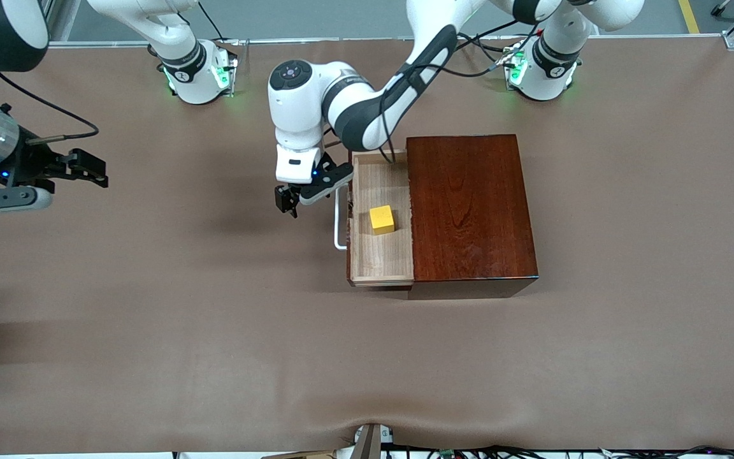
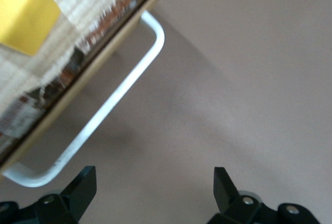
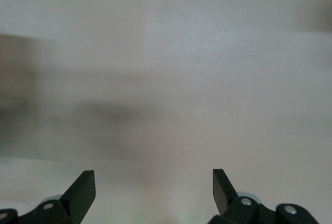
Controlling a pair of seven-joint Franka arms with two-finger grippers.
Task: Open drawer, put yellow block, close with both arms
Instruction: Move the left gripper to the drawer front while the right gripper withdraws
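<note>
**A:** Where was the left tool (image 1: 287, 203), and what was it holding?

**B:** Nothing. Its fingers stood apart. It hung over the table (image 1: 214, 350) just beside the white handle (image 1: 340, 220), at about nine o'clock from that handle on the front view's dial. The left wrist view showed the bar running close by one fingertip and not between the two.

**A:** Why there, do you think?

**B:** I'd judge it was placed to meet the handle. From that spot a short move toward three o'clock would press the bar and slide the tray in.

**A:** And the yellow block (image 1: 381, 218)?

**B:** It lay flat on the floor of the drawer (image 1: 380, 255), roughly midway along it and touching no wall. The drawer itself was pulled out of the dark box (image 1: 469, 204) toward nine o'clock, toward the right arm's end of the table. So opening and loading looked done, and only closing remained.

**A:** The right tool (image 1: 100, 171)?

**B:** It was well apart from the drawer, out at nine o'clock from the box, with its fingers spread and empty over bare table. That arm was drawing farther away. It would need to come in beside the handle to share the push.
</note>
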